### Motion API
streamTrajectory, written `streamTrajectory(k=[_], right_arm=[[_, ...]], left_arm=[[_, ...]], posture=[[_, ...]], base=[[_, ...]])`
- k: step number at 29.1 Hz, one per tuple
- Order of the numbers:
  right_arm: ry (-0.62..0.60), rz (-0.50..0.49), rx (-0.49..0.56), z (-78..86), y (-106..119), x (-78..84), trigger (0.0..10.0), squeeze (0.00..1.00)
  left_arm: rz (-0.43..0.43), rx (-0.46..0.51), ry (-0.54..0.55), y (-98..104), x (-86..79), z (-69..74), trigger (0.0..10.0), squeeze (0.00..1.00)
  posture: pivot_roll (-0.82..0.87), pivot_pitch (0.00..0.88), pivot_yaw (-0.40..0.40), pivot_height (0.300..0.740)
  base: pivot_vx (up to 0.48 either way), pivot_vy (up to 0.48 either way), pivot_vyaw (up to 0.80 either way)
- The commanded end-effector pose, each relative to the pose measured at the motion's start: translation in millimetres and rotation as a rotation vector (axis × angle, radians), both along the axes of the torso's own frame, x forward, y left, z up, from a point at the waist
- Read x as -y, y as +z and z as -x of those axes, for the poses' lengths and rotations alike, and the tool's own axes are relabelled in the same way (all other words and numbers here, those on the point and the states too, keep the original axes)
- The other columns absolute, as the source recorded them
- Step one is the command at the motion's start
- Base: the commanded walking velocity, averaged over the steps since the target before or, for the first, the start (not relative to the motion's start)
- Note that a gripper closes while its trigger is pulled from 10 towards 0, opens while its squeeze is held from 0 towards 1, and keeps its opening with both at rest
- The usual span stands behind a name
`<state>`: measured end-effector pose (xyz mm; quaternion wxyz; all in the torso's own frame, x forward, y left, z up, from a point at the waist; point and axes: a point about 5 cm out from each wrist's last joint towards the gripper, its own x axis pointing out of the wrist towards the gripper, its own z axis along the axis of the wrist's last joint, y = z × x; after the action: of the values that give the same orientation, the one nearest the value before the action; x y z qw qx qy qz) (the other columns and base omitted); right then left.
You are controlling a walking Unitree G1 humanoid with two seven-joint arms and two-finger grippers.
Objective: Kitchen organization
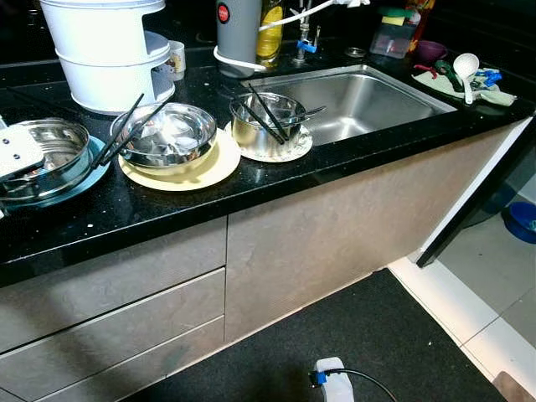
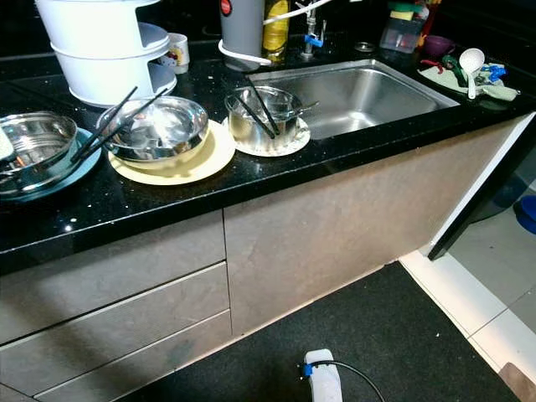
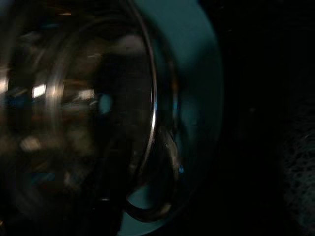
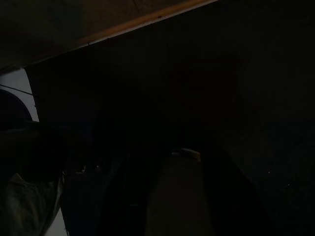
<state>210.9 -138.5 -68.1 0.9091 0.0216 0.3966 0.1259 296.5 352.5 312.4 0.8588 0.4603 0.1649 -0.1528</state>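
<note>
left pincer (image 1: 15, 152) over steel bowl (image 1: 46, 155) on teal plate (image 1: 79, 180).

I see bare tabletop (image 1: 126, 213) along the front edge. Behind it three steel bowls (image 1: 165, 136) on plates crowd together, black chopsticks (image 1: 265, 113) jutting upward. The sink basin (image 1: 368, 96) lies open; the white steamer (image 1: 109, 50) blocks the back.

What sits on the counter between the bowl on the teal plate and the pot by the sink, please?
A steel bowl with black chopsticks, on a cream plate, seen in both eye views.
</note>
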Motion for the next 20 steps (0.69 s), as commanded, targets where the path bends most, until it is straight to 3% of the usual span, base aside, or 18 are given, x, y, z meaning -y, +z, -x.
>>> streamTrajectory(k=[1,2,4,20], right_arm=[[-0.007,0.004,-0.031,6.8,-4.4,1.9,10.0,0.00],[-0.007,0.003,-0.031,6.6,-4.3,1.9,10.0,0.00],[-0.004,0.002,-0.028,5.8,-3.8,0.8,10.0,0.00],[-0.005,0.002,-0.030,6.7,-4.3,0.5,10.0,0.00]], left_arm=[[0.003,-0.014,0.002,-3.7,-0.6,-1.7,2.6,0.00],[0.003,-0.014,0.000,-3.8,-0.4,-2.1,2.6,0.00],[0.000,-0.024,-0.029,-6.7,3.7,-3.8,0.0,0.00],[-0.022,-0.036,-0.059,-1.1,9.0,-1.3,0.0,0.00]], posture=[[0.00,0.147,-0.046,0.740],[0.00,0.147,-0.046,0.740],[0.00,0.147,-0.046,0.740],[0.01,0.149,-0.046,0.740]], base=[[0.000,0.000,0.00],[0.000,0.000,0.00],[0.000,0.000,0.00],[0.000,0.000,0.00]])
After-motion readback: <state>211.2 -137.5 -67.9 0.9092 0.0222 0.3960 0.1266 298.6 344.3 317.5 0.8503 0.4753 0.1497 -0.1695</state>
